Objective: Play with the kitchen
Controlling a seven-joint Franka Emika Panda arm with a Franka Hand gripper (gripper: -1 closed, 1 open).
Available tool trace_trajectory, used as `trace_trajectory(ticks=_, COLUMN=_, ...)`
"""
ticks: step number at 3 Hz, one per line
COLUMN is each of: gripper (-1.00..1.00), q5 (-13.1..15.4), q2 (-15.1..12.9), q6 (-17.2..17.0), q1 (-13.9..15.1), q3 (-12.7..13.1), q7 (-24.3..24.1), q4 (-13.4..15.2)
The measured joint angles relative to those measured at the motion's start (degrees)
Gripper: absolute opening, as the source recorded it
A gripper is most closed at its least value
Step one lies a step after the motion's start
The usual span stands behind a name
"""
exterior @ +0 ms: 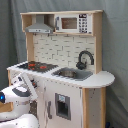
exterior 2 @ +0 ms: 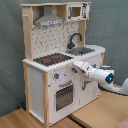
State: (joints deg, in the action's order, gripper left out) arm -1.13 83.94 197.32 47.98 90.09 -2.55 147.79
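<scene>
At the kitchen (exterior 2: 55, 60) front, end effector (exterior 2: 75, 66) sits against the white panel; open or closed unreadable in both exterior views. One faucet (exterior: 84, 58), one sink (exterior: 73, 74).

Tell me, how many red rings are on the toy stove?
2. Both red rings sit side by side on the black stovetop of the kitchen, one nearer the second exterior view's left, the other toward the sink.

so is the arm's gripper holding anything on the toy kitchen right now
Cannot be told: the gripper is up against the front of the white and light-wood toy kitchen, below the black-red stovetop, its tip hidden in both exterior views.
</scene>
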Motion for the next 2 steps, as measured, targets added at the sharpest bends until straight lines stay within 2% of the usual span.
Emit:
trace_trajectory(ticks=1, gripper=-1.0, q5=0.0, q2=0.0, q6=0.0, q1=0.0, q3=0.0, q7=-5.9, q4=0.0)
trace_trajectory(ticks=2, gripper=-1.0, q5=0.0, q2=0.0, q6=0.1, q1=0.0, q3=0.0, q7=-8.3, q4=-0.2)
